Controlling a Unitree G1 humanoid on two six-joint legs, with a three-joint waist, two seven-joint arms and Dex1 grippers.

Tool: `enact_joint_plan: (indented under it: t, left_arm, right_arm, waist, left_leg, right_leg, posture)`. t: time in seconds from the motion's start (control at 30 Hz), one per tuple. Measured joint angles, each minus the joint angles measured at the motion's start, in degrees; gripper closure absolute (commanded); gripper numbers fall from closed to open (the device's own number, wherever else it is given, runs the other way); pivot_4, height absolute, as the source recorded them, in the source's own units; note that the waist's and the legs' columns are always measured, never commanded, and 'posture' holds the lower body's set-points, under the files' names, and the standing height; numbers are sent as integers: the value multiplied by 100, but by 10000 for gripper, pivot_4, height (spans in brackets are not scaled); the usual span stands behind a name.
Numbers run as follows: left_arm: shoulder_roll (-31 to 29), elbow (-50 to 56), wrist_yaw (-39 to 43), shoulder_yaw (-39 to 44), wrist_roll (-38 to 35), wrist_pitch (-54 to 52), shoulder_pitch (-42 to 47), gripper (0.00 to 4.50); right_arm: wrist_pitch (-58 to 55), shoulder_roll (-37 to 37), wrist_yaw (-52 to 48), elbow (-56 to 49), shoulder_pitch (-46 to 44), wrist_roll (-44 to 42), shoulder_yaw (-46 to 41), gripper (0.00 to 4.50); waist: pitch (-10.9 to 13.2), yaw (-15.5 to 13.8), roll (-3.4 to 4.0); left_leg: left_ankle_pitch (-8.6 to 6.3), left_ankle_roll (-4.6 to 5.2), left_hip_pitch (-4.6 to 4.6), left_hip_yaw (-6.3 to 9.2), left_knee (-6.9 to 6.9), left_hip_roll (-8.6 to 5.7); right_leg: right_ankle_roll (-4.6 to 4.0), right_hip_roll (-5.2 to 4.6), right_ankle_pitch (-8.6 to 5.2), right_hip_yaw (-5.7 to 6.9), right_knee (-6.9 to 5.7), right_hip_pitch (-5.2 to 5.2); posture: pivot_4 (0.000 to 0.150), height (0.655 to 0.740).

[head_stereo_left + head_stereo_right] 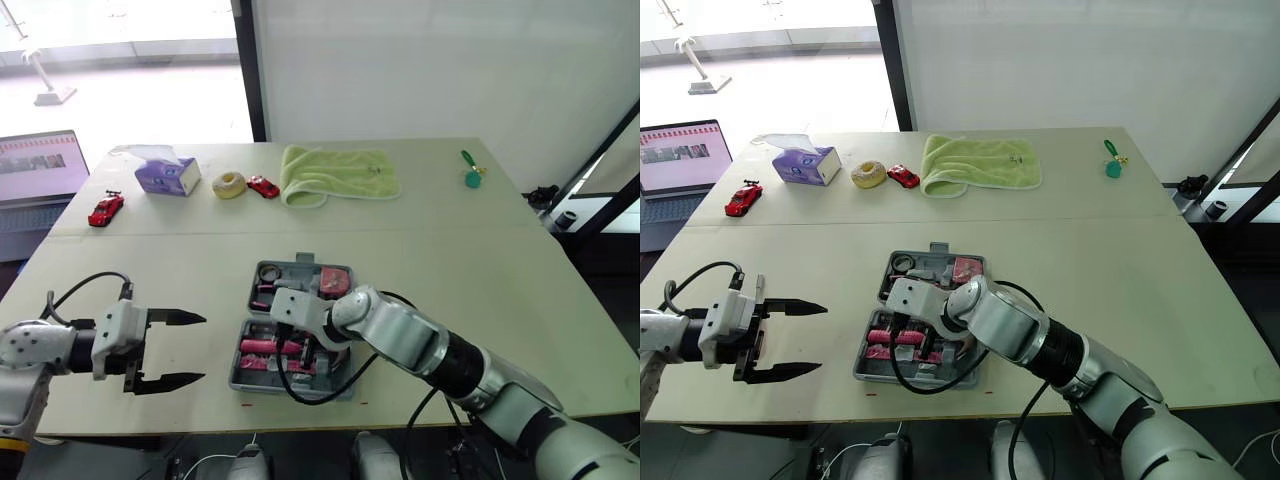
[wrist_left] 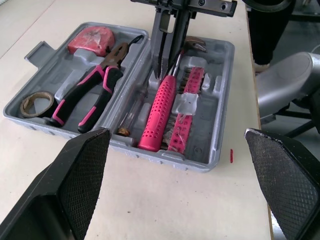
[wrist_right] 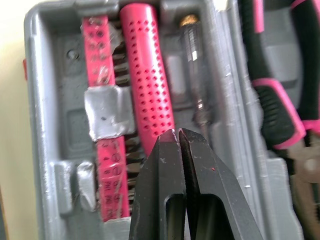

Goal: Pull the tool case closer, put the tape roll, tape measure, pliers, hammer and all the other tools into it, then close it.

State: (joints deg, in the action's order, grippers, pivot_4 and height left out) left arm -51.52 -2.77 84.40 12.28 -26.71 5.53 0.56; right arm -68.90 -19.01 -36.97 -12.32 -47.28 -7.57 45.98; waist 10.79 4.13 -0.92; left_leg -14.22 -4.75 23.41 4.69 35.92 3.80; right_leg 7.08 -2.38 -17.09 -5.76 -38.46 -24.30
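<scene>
Tool case [image 2: 200, 145] sits at 6 o'clock on the table [image 1: 480, 270], close to the near edge, lid open and lying flat.

- 12 o'clock half: tape roll [image 2: 36, 102] at the 9 o'clock end, red tape measure [image 2: 92, 39] at the 3 o'clock end, pink/black pliers [image 2: 92, 92] between them.
- 6 o'clock half: hammer [image 2: 160, 107] with a dotted pink grip. Beside it is a pink bit strip [image 2: 192, 82] with a clear tape patch across it. A clear-handled screwdriver [image 3: 196, 85] lies on the hammer's other side.
- Right gripper [image 3: 179, 135]: over the 6 o'clock half, above the hammer. Tips are pressed together with nothing between them.
- Left gripper [image 1: 200, 348]: at 9 o'clock of the case, apart from it, fingers spread wide and holding nothing.

Writing: the bit strip has small print, but I can read only part of it, such as "PH". No brand is legible on the case or tape measure.

Far side of the table:
- green towel [image 1: 335, 172] at 12
- purple tissue box [image 1: 165, 175] at 11, its print unreadable
- ring-shaped cream item [image 1: 229, 184] and a red toy car [image 1: 264, 186] between the towel and the box
- second red car [image 1: 105, 209] at 10
- small green item [image 1: 472, 176] at 1
- laptop [image 1: 40, 165] off the 10 o'clock corner, its screen text too small to read
</scene>
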Motion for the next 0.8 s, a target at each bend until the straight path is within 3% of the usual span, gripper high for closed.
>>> enact_joint_plan:
  t: [0.8]
  left_arm:
    - [0, 10, -38, 0, 0, -9, 0, 0]
  right_arm:
    - [-43, -10, 1, 64, 115, 56, 107, 43878]
  waist:
    - [-2, 0, -2]
  left_leg:
    - [0, 0, -5, 0, 0, 0]
  right_leg:
    - [0, 0, 0, 0, 0, 6]
  posture:
    - [1500, 7400]
